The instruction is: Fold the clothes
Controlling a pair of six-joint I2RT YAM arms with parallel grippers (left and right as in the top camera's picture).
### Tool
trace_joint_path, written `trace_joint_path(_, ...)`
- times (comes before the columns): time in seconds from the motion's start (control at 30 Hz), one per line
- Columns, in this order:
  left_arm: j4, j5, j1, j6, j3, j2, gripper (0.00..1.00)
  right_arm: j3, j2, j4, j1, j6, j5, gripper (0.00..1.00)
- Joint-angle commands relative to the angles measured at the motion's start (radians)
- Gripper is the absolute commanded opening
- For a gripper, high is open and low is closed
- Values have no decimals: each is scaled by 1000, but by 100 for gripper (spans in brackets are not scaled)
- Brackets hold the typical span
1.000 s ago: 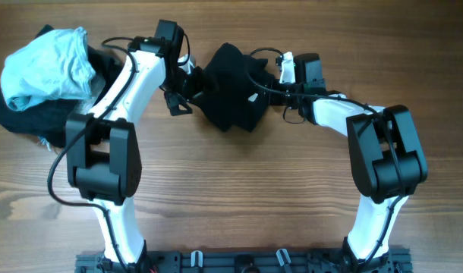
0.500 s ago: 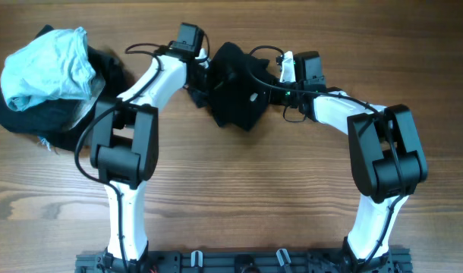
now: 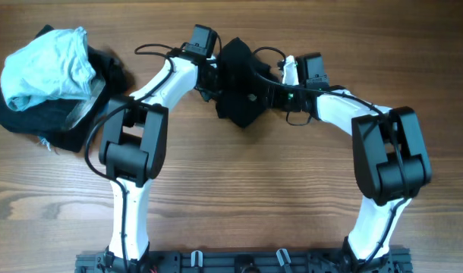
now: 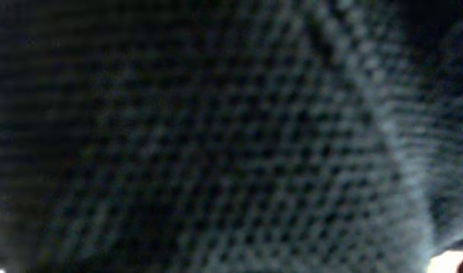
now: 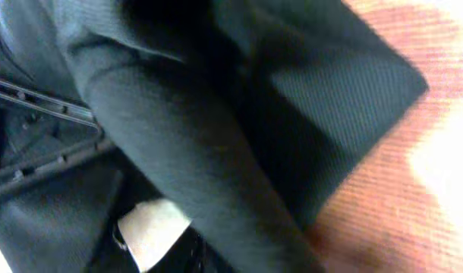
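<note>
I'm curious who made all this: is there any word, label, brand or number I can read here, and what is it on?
No text can be read in any view.
White tag on the black garment: blurred, no letters legible.
Clothes pile and table: no print or markings show.

Open tabletop (image 3: 247, 189) across near centre. Blocked far left by clothes pile (image 3: 45, 68); far centre by bunched black garment (image 3: 235, 110).
</note>
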Motion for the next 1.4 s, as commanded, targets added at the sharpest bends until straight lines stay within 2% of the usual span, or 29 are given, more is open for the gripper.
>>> trace_joint_path(0.0,-61,-39,98,188,-31,32,16,-43,-108,-67,-24,-32,18,21)
trace_joint_path(0.17,-238,-37,212,351,100,-136,5,-43,-310,-66,-51,-41,57,22)
trace_joint_path(0.27,-332,-43,262,418,210,-272,4,-43,-375,-66,-51,-41,67,22)
trace_joint_path(0.37,-352,-117,321,417,257,-408,4,-43,-392,-70,-51,-40,58,22)
trace_joint_path(0.47,-352,-257,429,451,259,-542,4,-43,-391,-75,-51,-40,23,21)
trace_joint_path(0.57,-361,-317,523,470,259,-562,4,-43,-391,-75,-51,-40,13,21)
trace_joint_path(0.77,-437,-356,697,464,255,-436,10,-43,-391,-75,-51,-38,-10,22)
trace_joint_path(0.8,-482,-348,725,462,255,-394,13,-43,-391,-75,-51,-37,-10,22)
trace_joint_path(0.83,-515,-349,748,462,255,-345,22,-43,-391,-75,-51,-37,-12,22)
trace_joint_path(0.9,-526,-375,781,463,255,-272,51,-43,-391,-76,-51,-37,-33,22)
trace_joint_path(0.93,-522,-396,801,462,255,-236,57,-43,-392,-77,-51,-37,-55,21)
trace_joint_path(0.97,-520,-396,822,461,255,-201,74,-43,-392,-80,-51,-37,-74,21)
trace_joint_path(1.0,-523,-382,844,453,255,-177,100,-43,-392,-87,-51,-37,-77,22)
trace_joint_path(1.2,-589,-272,947,455,277,-216,100,-43,-392,-112,-51,-38,-77,22)
trace_joint_path(1.37,-633,-254,967,489,350,-391,100,-43,-392,-116,-51,-38,-77,22)
